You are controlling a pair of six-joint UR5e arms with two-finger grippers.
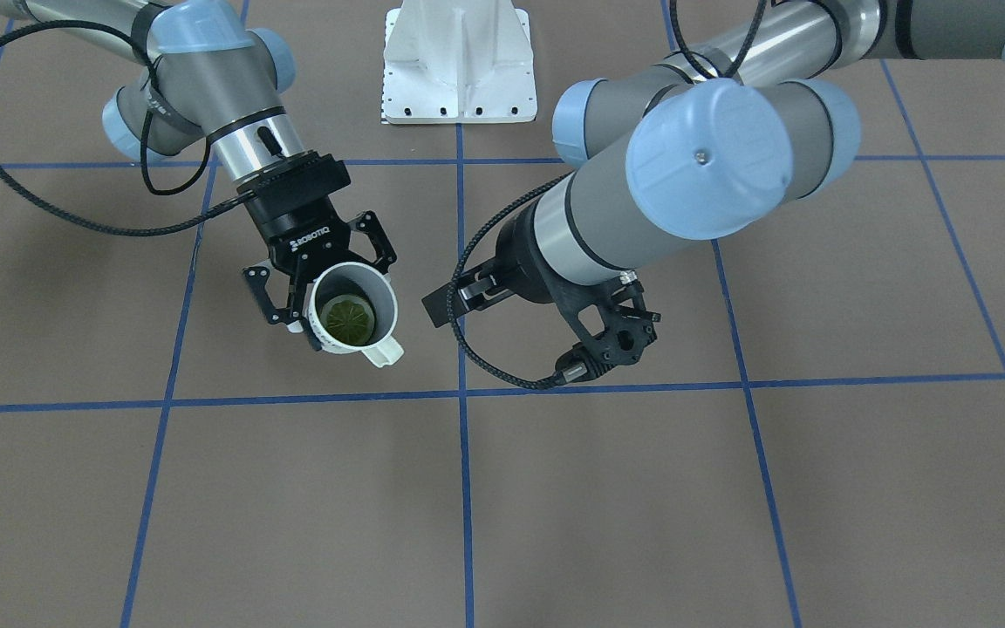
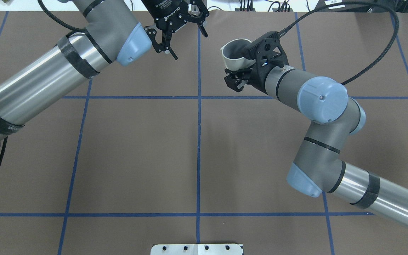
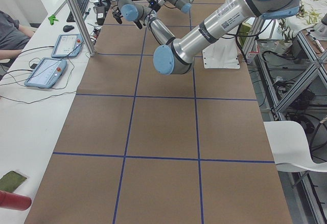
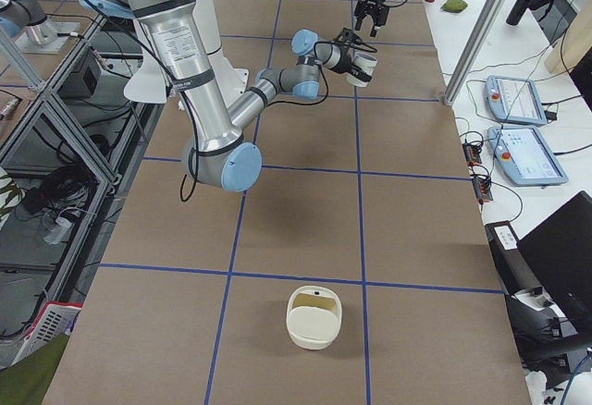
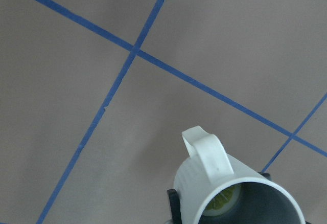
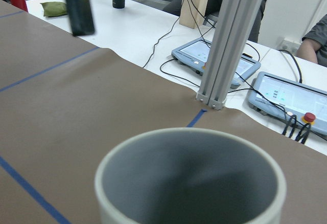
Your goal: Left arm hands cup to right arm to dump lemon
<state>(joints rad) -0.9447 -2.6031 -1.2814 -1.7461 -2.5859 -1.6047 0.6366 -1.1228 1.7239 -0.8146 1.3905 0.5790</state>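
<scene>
My right gripper (image 1: pixel 321 286) is shut on the cream-white cup (image 1: pixel 354 307) and holds it mouth-up above the table, with the handle pointing away from the robot. The yellow-green lemon (image 1: pixel 350 319) lies inside the cup. The overhead view shows the cup (image 2: pixel 233 59) in front of the right gripper (image 2: pixel 238 70), with the lemon hidden there. My left gripper (image 2: pixel 190 46) is open and empty, a short way to the cup's left and apart from it. The left wrist view looks down on the cup (image 5: pixel 204 175) and the lemon (image 5: pixel 223 202). The right wrist view shows the cup's grey inside (image 6: pixel 189 183).
The white robot base plate (image 1: pixel 459 74) stands between the arms. A cream container (image 4: pixel 314 317) sits on the table towards its right end. Past the table's far edge are an aluminium post (image 6: pixel 232 40), tablets (image 6: pixel 286 98) and seated people.
</scene>
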